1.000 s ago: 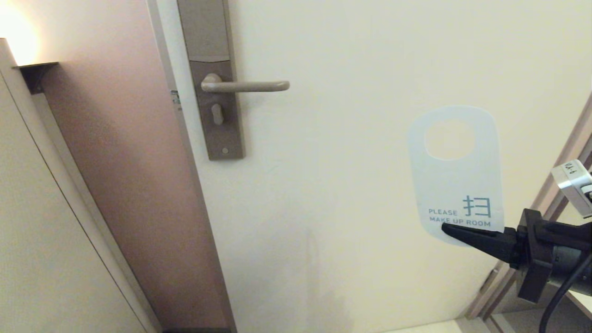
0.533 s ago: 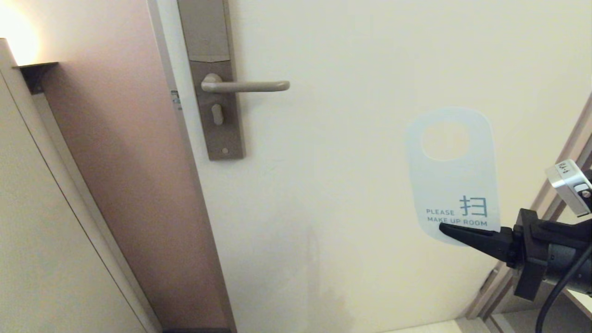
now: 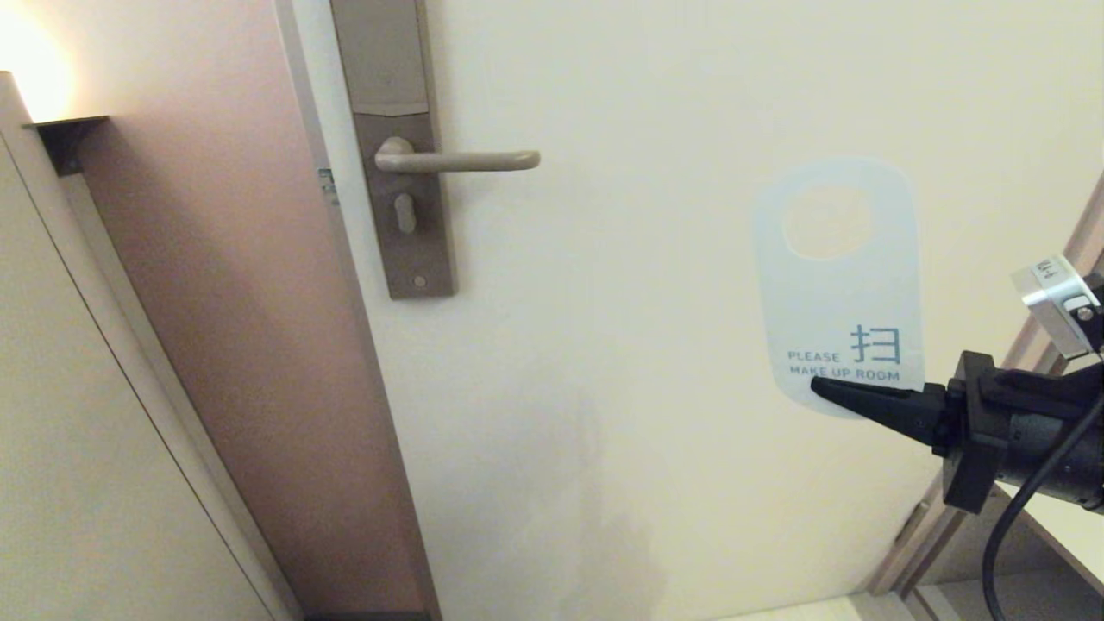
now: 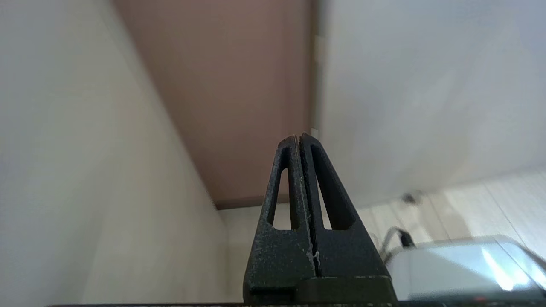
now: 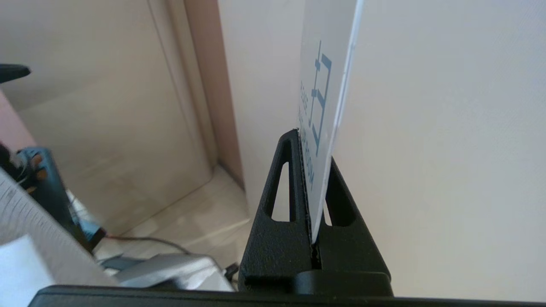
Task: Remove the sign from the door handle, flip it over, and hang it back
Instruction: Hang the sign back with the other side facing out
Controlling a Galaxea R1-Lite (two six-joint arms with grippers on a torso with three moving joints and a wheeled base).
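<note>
Right gripper (image 3: 818, 388) pinches bottom edge of flat white rounded-oblong sign (image 3: 841, 293), oval hole up, well right of slim beige-grey metal door handle (image 3: 457, 159). Left gripper (image 4: 298, 138) pressed together, empty.

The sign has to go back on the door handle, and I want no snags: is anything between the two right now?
Nothing visible. The right gripper is shut on the sign at its lower edge, upright, to the right of the door handle. Only bare door lies between them.
</note>
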